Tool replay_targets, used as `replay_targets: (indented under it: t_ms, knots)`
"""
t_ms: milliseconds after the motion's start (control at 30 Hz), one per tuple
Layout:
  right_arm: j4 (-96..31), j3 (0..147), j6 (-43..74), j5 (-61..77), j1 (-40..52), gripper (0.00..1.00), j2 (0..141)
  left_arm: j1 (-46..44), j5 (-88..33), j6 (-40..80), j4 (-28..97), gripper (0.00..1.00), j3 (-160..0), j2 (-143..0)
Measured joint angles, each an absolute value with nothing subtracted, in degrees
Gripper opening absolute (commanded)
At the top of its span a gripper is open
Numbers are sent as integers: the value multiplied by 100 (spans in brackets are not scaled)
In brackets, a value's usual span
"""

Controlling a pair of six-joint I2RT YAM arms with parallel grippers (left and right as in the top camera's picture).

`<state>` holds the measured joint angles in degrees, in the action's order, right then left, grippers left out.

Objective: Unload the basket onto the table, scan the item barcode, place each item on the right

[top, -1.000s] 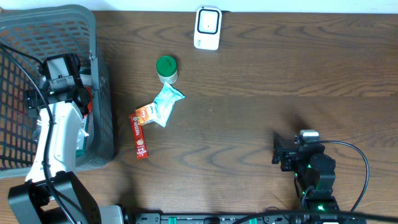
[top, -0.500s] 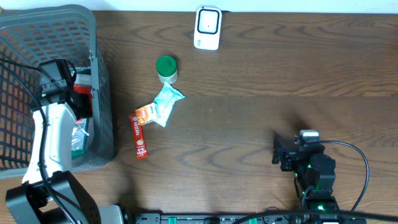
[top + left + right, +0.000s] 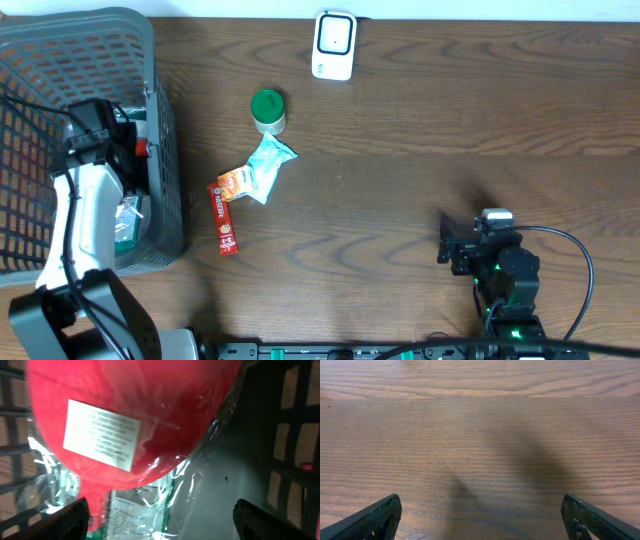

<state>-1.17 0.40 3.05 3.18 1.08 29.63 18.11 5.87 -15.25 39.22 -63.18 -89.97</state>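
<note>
Red packet (image 3: pixel 165 405), where did it lie?

Inside the grey basket (image 3: pixel 166 150) at the table's (image 3: pixel 450 120) left end, wrapped in clear film, a white label (image 3: pixel 100 435) facing the left wrist camera. Another film-wrapped pack (image 3: pixel 131 510) lay partly under it.

And the left gripper (image 3: pixel 167 520)?

It hung inside the basket right above the packet, fingers (image 3: pixel 75 516) spread wide, pinching nothing. Whether they touched the film, I could not tell.

The right gripper (image 3: pixel 485 515)?

Also spread wide, over bare wood near the table's front right, well apart from everything.

Where was the scanner (image 3: pixel 333 45)?

At the far edge, a white unit. Between it and the basket sat a green-lidded jar (image 3: pixel 267 110), a crumpled snack pouch (image 3: pixel 260 170) and a red stick sachet (image 3: pixel 224 217), the sachet just beside the basket wall.
</note>
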Motion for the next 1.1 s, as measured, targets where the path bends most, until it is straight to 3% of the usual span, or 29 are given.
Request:
replay_targets:
  t_ms: [1100]
  knots:
    - [-113,40,305,318,108,99,2963,1800,1046,-1787,3347,92,-6320,-9876]
